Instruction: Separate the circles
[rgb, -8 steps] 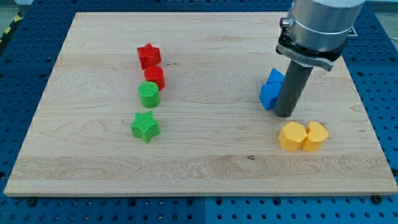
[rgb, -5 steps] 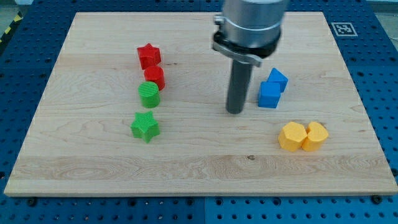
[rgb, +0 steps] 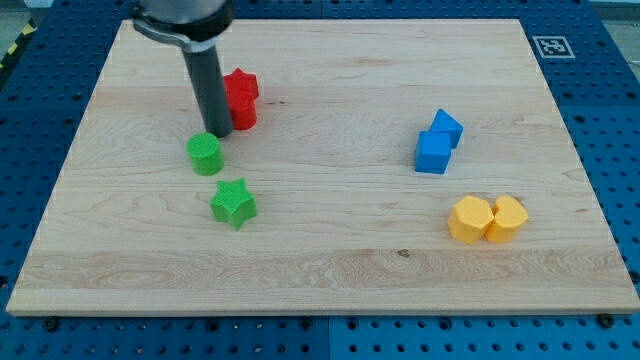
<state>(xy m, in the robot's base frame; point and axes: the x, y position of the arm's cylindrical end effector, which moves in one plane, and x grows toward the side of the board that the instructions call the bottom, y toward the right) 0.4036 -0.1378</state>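
Note:
The green circle (rgb: 205, 154) lies left of centre on the wooden board (rgb: 320, 260). The red circle (rgb: 241, 109) sits up and to its right, with a gap between the two, partly hidden behind my rod. My tip (rgb: 219, 132) stands between them, touching the green circle's upper right edge and just left of the red circle. The red star (rgb: 241, 85) touches the red circle from above. The green star (rgb: 233, 203) lies below the green circle.
Two blue blocks (rgb: 437, 142) touch each other at the right of the board. Two yellow blocks (rgb: 486, 218) sit side by side lower right. A marker tag (rgb: 551, 46) is at the board's top right corner.
My rod swept from beside the blue blocks leftward across the board to the red and green circles. The green circle has shifted left and down, away from the red circle.

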